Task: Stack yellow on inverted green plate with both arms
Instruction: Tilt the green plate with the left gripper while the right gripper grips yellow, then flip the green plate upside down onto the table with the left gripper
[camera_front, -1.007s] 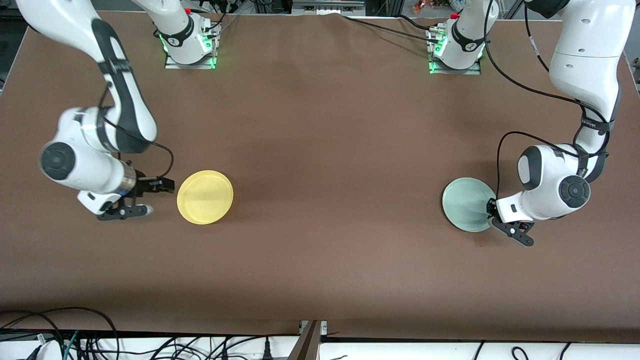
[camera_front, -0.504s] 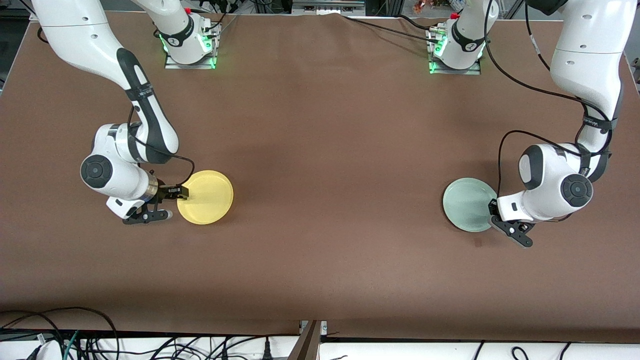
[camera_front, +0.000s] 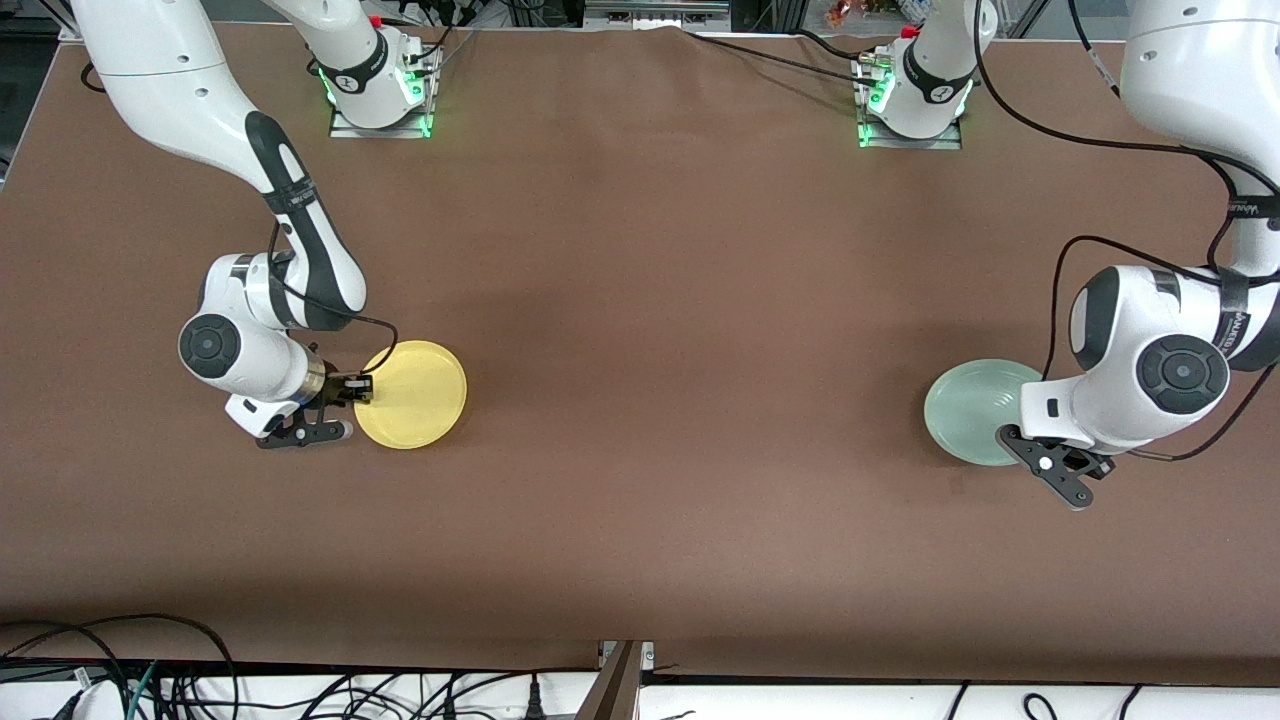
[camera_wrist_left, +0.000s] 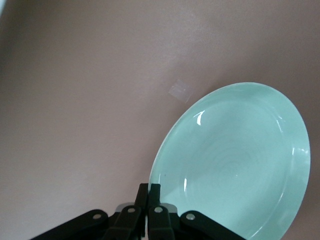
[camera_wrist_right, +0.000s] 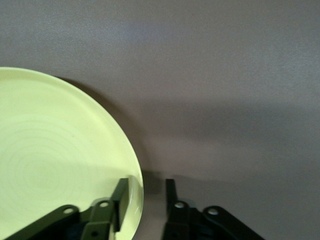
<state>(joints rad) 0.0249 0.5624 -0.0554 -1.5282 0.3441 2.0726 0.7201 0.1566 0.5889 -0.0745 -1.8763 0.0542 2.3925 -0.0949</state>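
A brown worktop (camera_front: 640, 400) carries both plates, well apart: the yellow plate (camera_front: 412, 394) lies flat toward my right arm's end, and the green plate (camera_front: 972, 410) is at my left arm's end. My right gripper (camera_wrist_right: 146, 200) straddles the yellow plate's rim, its fingers (camera_wrist_right: 121, 197) parted with one over the plate and one outside it. My left gripper (camera_wrist_left: 149, 200) has its fingers clenched on the green plate's rim, holding it tilted above the worktop.
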